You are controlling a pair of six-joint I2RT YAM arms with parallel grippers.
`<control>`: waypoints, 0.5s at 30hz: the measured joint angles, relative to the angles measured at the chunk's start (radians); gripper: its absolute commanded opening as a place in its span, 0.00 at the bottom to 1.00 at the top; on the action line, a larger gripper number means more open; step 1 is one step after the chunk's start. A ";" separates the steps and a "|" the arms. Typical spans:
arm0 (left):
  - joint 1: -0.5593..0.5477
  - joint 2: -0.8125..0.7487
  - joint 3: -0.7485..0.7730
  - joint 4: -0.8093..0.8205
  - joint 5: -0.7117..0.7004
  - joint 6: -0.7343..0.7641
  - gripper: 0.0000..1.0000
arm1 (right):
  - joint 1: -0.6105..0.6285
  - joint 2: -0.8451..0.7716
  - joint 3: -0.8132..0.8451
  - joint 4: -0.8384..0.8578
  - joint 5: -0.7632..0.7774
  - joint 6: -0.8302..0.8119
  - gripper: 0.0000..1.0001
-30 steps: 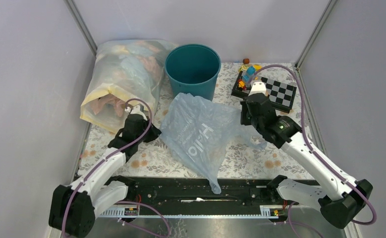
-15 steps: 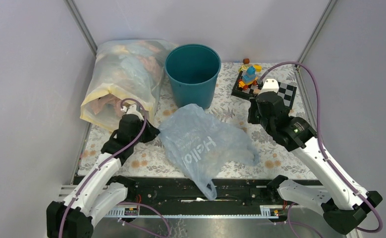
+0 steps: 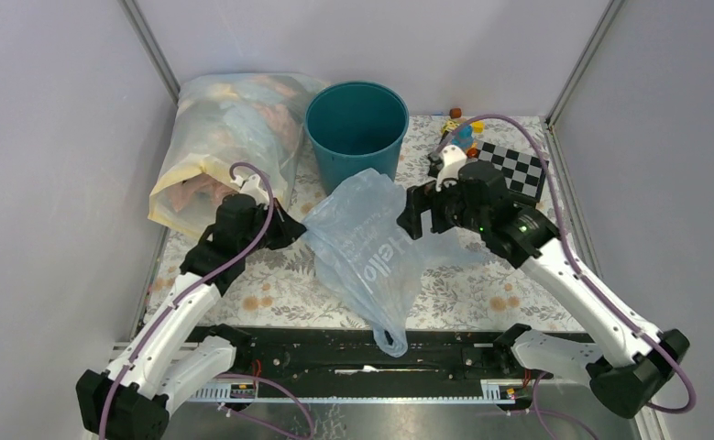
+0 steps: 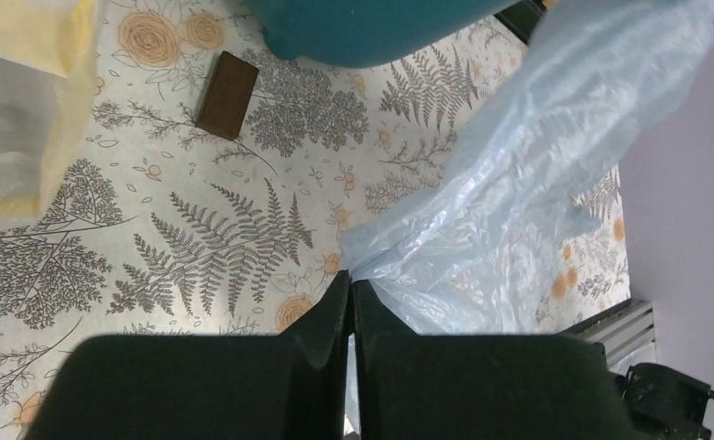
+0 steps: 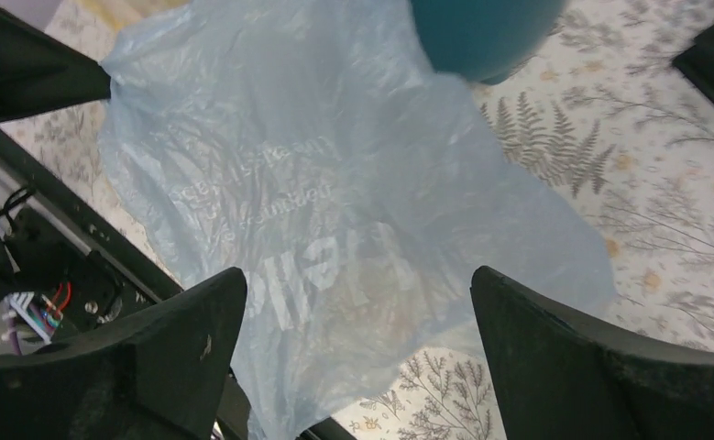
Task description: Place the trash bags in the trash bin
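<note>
The pale-blue trash bag [image 3: 371,252] with white "Hello" lettering hangs bunched in front of the teal trash bin [image 3: 357,128], its tail trailing to the table's near edge. My left gripper [image 3: 298,227] is shut on the bag's left edge; in the left wrist view the fingertips [image 4: 350,286] pinch the crinkled plastic [image 4: 518,202] well above the table. My right gripper [image 3: 411,218] hovers at the bag's right side. Its fingers stand wide open [image 5: 357,284] with the bag [image 5: 316,183] below and nothing gripped between them. The bin's wall [image 5: 486,37] is beyond.
A large clear yellowish bag [image 3: 229,137] stuffed with cloth lies left of the bin. A checkered board [image 3: 516,170] with small toys [image 3: 458,128] sits at the back right. A small brown block [image 4: 227,82] lies on the floral tablecloth near the bin's base.
My right gripper opened, letting go of the bag, and swung left over it. The left gripper kept its pinch and rose toward the bin; the bag bunched up.
</note>
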 measured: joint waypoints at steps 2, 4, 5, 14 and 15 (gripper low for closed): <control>-0.010 0.006 -0.003 -0.008 0.000 0.011 0.00 | 0.000 0.033 -0.035 0.050 -0.037 -0.019 1.00; -0.016 0.008 -0.003 -0.009 -0.003 0.019 0.00 | 0.000 0.070 -0.050 0.098 -0.054 -0.032 1.00; -0.016 0.012 -0.003 -0.007 -0.005 0.023 0.00 | 0.000 0.092 -0.057 0.136 -0.055 -0.040 1.00; -0.019 0.064 -0.017 0.012 -0.019 0.031 0.00 | -0.001 0.232 -0.091 0.370 -0.025 -0.115 1.00; -0.019 0.064 -0.017 0.013 -0.022 0.031 0.00 | -0.001 0.246 -0.092 0.388 -0.024 -0.120 1.00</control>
